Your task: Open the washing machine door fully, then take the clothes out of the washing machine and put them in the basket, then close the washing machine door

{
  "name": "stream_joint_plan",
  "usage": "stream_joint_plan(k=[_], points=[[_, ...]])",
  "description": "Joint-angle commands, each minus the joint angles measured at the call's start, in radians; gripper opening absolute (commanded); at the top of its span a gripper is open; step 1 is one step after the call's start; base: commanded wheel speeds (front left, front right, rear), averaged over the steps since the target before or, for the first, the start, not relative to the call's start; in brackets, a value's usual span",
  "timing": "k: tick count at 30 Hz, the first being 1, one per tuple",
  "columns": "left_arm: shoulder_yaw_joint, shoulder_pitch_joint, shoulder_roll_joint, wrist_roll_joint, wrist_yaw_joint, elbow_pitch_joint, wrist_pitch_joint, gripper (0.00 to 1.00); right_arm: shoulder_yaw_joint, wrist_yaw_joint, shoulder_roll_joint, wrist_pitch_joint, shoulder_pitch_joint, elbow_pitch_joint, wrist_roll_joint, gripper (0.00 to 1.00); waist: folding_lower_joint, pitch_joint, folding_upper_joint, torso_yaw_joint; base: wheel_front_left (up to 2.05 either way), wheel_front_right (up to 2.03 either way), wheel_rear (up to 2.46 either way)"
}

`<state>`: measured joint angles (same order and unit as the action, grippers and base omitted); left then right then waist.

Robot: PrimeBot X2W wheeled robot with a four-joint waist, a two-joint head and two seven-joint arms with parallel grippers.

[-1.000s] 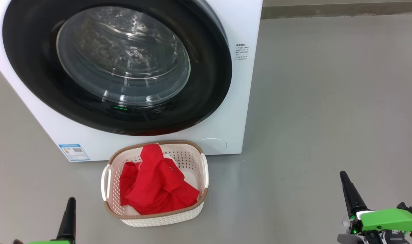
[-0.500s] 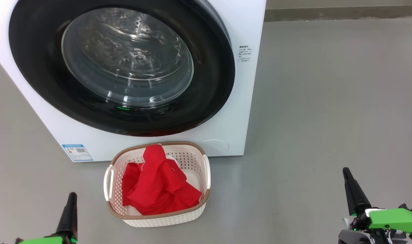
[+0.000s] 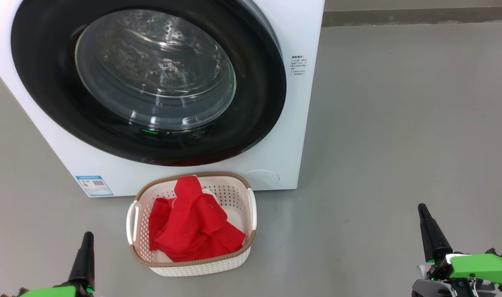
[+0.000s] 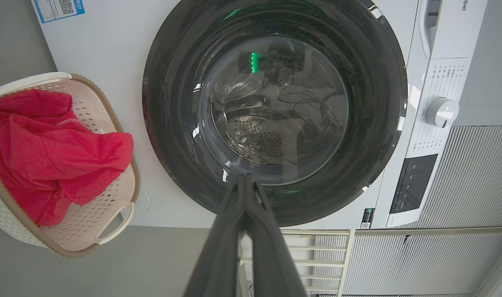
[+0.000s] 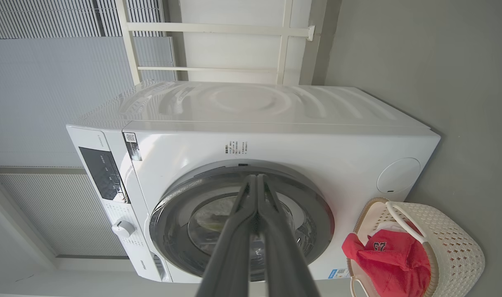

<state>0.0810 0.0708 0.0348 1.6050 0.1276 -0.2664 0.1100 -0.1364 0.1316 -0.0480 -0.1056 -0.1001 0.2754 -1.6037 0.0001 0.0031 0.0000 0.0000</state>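
Head view, nothing moved, clothes (image 3: 193, 225) in basket (image 3: 218, 260), left fingers (image 3: 84, 260) closed, right fingers (image 3: 430, 233) closed

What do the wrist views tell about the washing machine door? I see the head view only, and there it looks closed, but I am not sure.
Observer: In the right wrist view, from the side, the washing machine door lies against the washing machine front; I see no gap.
Operator: Do the grippers hold something?
Observer: The left gripper is pressed shut, with nothing between its tips.
Operator: And the right?
Observer: The right gripper is shut and empty too.
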Motion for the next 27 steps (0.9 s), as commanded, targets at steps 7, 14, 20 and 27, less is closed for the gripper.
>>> stream_joint_plan(k=[7, 14, 20, 27], points=[[0.033, 0.037, 0.015, 0.003, 0.003, 0.022, 0.004, 0.00, 0.022, -0.001, -0.002, -0.008, -0.008, -0.031, -0.004, 0.00, -0.0001, 0.000, 0.0000, 0.000, 0.00, 0.00, 0.00], [0.033, 0.037, 0.015, 0.003, 0.003, 0.022, 0.003, 0.00, 0.022, -0.001, -0.002, -0.008, -0.008, -0.031, -0.004, 0.00, -0.0001, 0.000, 0.0000, 0.000, 0.00, 0.00, 0.00], [0.033, 0.037, 0.015, 0.003, 0.003, 0.022, 0.003, 0.00, 0.022, -0.001, -0.002, -0.008, -0.008, -0.031, -0.004, 0.00, -0.0001, 0.000, 0.0000, 0.000, 0.00, 0.00, 0.00], [0.033, 0.037, 0.015, 0.003, 0.003, 0.022, 0.003, 0.00, 0.022, -0.001, -0.002, -0.008, -0.008, -0.031, -0.004, 0.00, -0.0001, 0.000, 0.0000, 0.000, 0.00, 0.00, 0.00]])
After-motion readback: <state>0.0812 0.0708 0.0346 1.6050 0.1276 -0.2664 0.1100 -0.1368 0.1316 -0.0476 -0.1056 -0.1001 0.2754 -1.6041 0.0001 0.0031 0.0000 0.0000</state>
